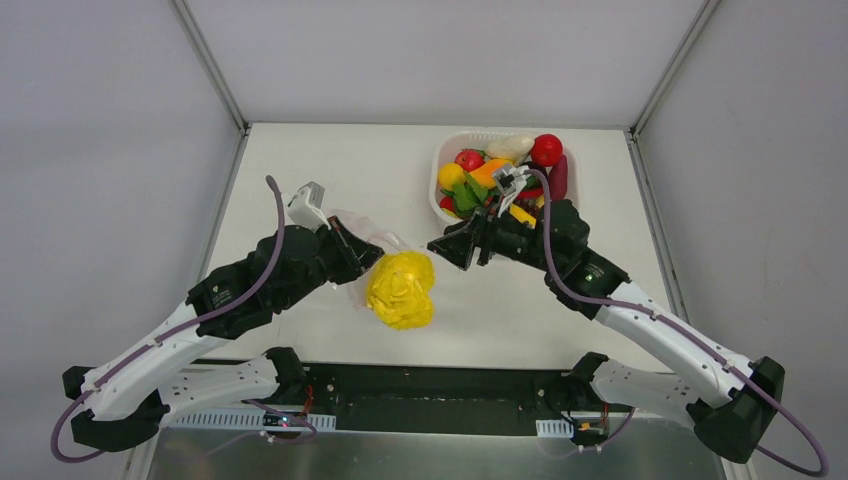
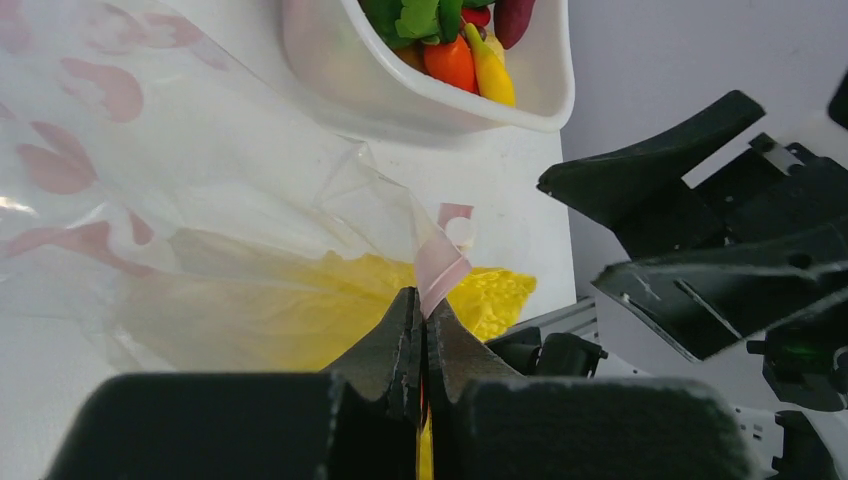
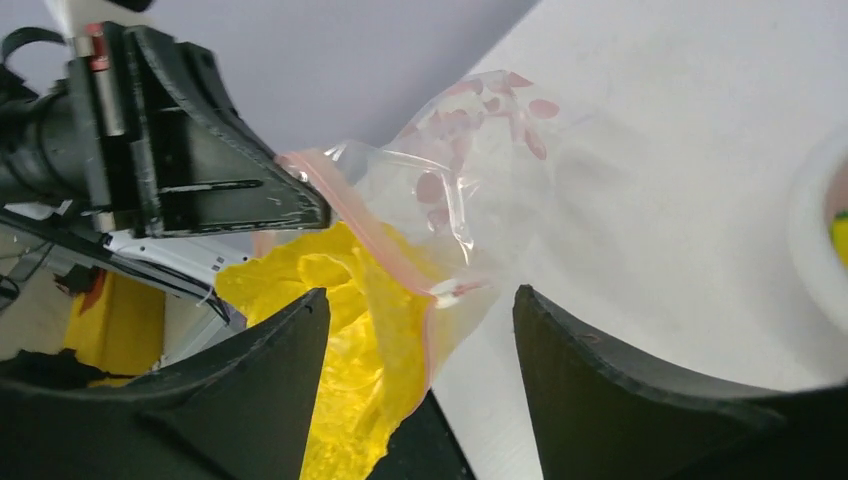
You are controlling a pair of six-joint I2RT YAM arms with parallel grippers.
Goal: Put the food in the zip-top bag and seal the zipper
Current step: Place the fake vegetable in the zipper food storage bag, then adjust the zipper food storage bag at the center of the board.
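The clear zip-top bag (image 1: 352, 232) with pink spots lies left of the table's centre. A crinkled yellow leafy food piece (image 1: 402, 290) sits at its mouth, partly inside. My left gripper (image 1: 375, 258) is shut on the bag's pink zipper strip (image 2: 440, 270); its fingertips (image 2: 408, 318) pinch the strip. My right gripper (image 1: 440, 248) is open, facing the bag mouth from the right. In the right wrist view its fingers (image 3: 285, 345) straddle the yellow piece (image 3: 340, 300) and the zipper (image 3: 345, 205) without touching them. More food (image 1: 478, 175) fills the basket.
A white plastic basket (image 1: 437, 185) stands at the back right, behind my right arm, holding red, yellow, orange, green and purple toy produce. It also shows in the left wrist view (image 2: 540, 100). Grey walls enclose the table on three sides.
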